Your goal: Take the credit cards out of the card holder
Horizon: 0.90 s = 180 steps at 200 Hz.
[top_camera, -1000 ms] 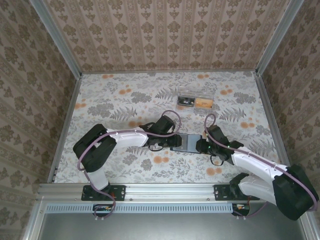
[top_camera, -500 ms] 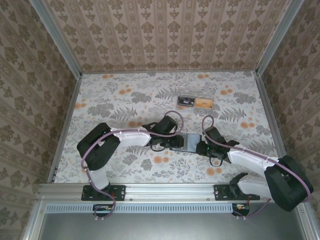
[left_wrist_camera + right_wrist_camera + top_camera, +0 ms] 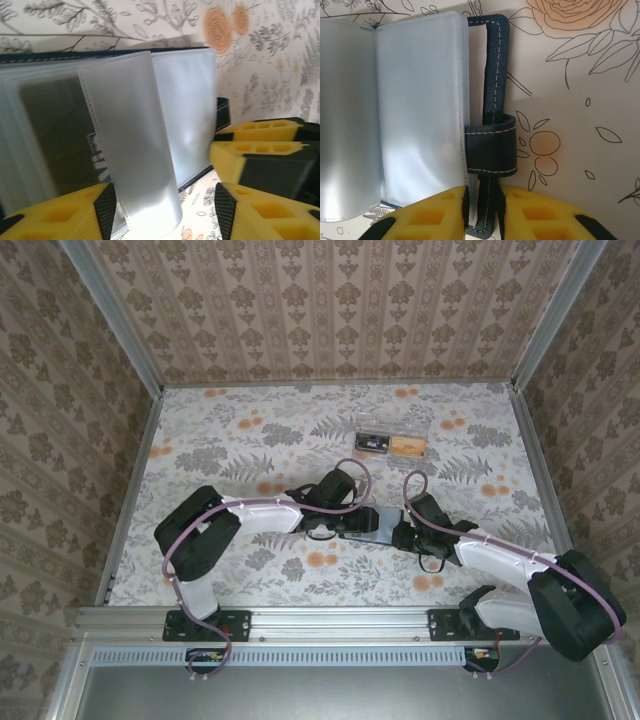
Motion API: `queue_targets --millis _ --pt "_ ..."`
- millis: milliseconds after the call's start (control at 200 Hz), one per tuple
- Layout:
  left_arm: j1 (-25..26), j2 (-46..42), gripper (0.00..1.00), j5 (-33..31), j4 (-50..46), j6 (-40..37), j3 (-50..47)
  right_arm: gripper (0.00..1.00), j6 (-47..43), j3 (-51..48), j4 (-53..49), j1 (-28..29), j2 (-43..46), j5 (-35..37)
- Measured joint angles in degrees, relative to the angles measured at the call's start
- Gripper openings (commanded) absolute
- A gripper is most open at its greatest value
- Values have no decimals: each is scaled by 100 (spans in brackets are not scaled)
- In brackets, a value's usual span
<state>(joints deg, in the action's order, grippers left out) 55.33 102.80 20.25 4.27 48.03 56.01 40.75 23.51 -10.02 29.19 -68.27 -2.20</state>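
The only writing is a scrap of white lettering (image 3: 100,162) on a dark card (image 3: 55,135) under a frosted sleeve; it is cut off by a raised clear plastic sleeve (image 3: 135,145) and cannot be read.

The flat, dark navy-blue bifold card holder (image 3: 372,523) lies opened near the middle of the floral-patterned tabletop (image 3: 230,440), between the two arms. Its long axis runs left to right, with the stitched navy tab (image 3: 490,150) at the end facing the right arm.

The left end effector (image 3: 165,207) has its yellow fingers spread, and the raised sleeve stands in the gap, close to the left pad and clear of the other. The right end effector (image 3: 482,212) is part open around the navy edge just below the tab, not pinching the card holder.

The clear rectangular plastic box with black and tan contents (image 3: 393,444) sits well apart, toward the far wall. Tabletop with the arms over it stretches to the left and right of the card holder, out to the metal edge rails.
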Motion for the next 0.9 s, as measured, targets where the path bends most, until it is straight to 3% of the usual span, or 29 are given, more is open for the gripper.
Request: queue_targets --millis 535,900 --pt "151 326 62 518 542 26 450 27 22 -96 81 0 131 2" --pt "186 404 61 592 516 17 706 27 190 -339 -358 -7 1541 214"
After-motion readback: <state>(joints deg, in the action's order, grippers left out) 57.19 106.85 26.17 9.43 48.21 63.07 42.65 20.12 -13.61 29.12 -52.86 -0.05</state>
